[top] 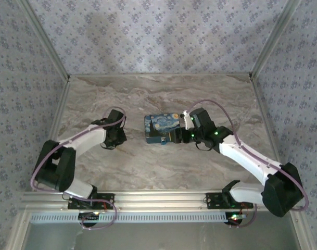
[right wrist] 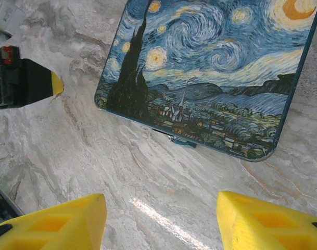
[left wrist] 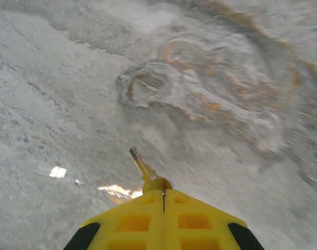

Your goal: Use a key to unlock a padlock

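Note:
A small brass key (left wrist: 141, 167) sticks out from the tips of my left gripper (left wrist: 163, 192), which is shut on its round head, just above the marble table. In the top view the left gripper (top: 115, 137) sits left of a flat box printed with a starry night painting (top: 161, 127). My right gripper (right wrist: 161, 208) stands open over bare marble, just in front of the box's (right wrist: 210, 67) near edge. A small teal and metal piece (right wrist: 181, 140) pokes out from under that edge. I cannot tell whether it is the padlock.
The marble table (top: 163, 166) has patterned walls on three sides and a metal rail along the near edge. In the right wrist view, the yellow fingertip of the left gripper (right wrist: 54, 83) shows at the left, apart from the box.

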